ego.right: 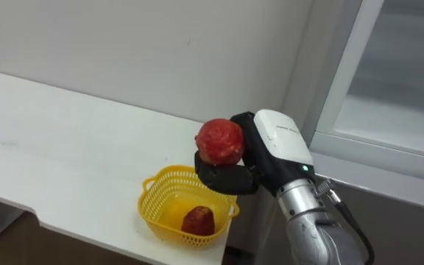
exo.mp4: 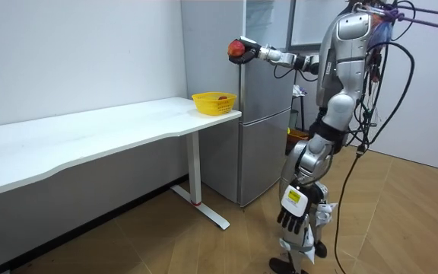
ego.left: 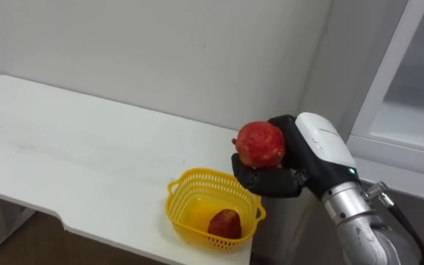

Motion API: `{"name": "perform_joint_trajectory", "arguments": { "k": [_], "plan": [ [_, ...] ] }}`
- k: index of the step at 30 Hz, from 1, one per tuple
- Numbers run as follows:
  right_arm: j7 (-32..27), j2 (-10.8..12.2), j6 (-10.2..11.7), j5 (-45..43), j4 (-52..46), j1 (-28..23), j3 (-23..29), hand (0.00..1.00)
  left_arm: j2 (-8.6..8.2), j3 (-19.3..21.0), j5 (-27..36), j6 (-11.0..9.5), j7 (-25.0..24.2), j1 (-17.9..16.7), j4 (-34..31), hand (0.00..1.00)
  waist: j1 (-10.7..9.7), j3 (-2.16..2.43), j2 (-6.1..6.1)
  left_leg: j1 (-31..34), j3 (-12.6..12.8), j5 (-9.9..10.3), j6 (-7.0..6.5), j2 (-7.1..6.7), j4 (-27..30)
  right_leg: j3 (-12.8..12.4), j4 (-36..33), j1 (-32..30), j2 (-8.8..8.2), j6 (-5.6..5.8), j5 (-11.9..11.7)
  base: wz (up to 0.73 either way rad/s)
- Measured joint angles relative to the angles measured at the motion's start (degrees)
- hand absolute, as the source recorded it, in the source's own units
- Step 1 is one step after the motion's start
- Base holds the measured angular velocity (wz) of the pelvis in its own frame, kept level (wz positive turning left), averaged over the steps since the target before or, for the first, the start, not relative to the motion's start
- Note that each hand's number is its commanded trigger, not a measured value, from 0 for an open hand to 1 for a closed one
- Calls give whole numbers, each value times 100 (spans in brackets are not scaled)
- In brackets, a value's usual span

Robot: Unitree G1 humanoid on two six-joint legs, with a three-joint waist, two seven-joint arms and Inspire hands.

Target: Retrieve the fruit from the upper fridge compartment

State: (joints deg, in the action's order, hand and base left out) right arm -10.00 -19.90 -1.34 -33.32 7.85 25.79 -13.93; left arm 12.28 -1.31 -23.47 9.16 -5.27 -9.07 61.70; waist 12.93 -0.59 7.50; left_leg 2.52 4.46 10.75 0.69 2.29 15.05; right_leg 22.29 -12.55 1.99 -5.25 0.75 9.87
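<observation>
Basket (ego.left: 179, 209) on table's (ego.left: 72, 147) right end, fruit (ego.left: 225, 223) inside; fridge (exo.mp4: 268, 137) beside table.

right arm stretched forward at shoulder height | right hand (ego.left: 269, 179) fingers curled round red fruit (ego.left: 260, 144) | left arm hanging | left hand (exo.mp4: 293, 208) low, fingers relaxed

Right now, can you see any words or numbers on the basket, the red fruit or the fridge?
No text here can be read.
yellow basket: no print on it.
red fruit, held in the right hand: no label.
fridge: no lettering that I can make out.
tag on the left hand: a dark mark, too small to read.
</observation>
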Motion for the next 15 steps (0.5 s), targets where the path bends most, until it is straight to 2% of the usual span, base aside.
{"name": "perform_joint_trajectory", "arguments": {
  "k": [5, 15],
  "plan": [
    [-174, -8, 0, -9, 232, 39, 8, 100, 1, 0, -1, 32, -11, 0, -168, 0, 16, 2, 6, 65, -73, 0, -8, -4, 74, 121, -14, -1, -52, -4, 11, 10],
    [-242, -7, 53, -44, 708, 229, 5, 100, 2, -2, 18, 96, -209, -41, -349, 0, 38, 2, 2, 103, -222, -45, 1, -39, 95, 131, -25, 4, -32, -11, 8, 5]
  ]
}}
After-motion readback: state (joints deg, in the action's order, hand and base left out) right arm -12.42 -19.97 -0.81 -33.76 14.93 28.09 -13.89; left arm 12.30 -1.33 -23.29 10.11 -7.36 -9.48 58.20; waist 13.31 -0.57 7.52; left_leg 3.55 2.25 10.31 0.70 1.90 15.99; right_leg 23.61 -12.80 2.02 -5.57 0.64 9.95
